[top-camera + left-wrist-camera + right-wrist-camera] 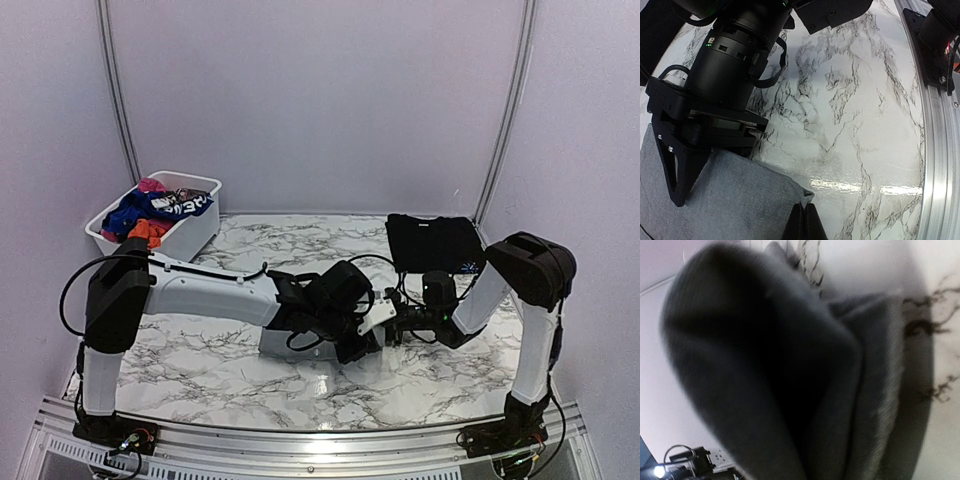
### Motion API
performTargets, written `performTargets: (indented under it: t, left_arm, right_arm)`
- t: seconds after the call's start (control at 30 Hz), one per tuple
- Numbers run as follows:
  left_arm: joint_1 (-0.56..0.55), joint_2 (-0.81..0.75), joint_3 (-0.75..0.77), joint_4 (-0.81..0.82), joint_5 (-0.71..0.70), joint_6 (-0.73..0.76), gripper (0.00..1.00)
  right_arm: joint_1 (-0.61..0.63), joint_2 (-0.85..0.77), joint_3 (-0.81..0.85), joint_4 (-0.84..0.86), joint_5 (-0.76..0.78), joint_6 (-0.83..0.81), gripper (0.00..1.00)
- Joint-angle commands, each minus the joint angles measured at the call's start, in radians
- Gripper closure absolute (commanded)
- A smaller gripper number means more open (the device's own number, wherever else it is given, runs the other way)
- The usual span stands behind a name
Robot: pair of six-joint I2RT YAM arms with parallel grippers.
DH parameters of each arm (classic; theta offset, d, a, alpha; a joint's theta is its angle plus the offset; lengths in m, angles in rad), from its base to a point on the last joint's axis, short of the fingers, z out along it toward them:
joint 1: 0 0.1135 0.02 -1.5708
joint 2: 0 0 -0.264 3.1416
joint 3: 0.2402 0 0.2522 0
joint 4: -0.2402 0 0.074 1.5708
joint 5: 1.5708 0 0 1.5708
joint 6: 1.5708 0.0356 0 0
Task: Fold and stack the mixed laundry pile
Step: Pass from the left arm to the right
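Folding of the grey shirt [725,200] is being carried out at the middle of the table [855,125], between the two arms. The left gripper [802,226] is being seen fully closed at one corner of the cloth. That corner is judged to be pinched, though the contact itself is not being shown clearly. The right gripper [395,325] is being set over the same cloth, and grey folds are filling its own camera. Whether its jaws are gripping cannot be told.

The shirt is lying flat and doubled. Its long axis is judged to be running left to right across the table, mostly hidden under the arms, and the corner at the left gripper is pointing toward the right arm. A black garment [435,243] is lying folded at the far right, well apart. Coloured pieces [150,210] are lying in the basket [197,235] at the far left.

The next move is judged to call for a sure hold by both grippers, so that the edge can be carried over evenly without bunching.
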Motion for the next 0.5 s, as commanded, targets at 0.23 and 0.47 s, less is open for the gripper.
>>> performTargets:
  t: [0.23, 0.47]
  left_arm:
    - [0.009, -0.111, -0.043, 0.012, -0.066, -0.052, 0.58]
    - [0.047, -0.278, -0.179, 0.005, -0.151, -0.175, 0.01]
  right_arm:
    - [0.009, -0.033, 0.01, -0.128, -0.004, -0.098, 1.0]
    - [-0.052, -0.264, 0.116, -0.799, 0.024, -0.518, 1.0]
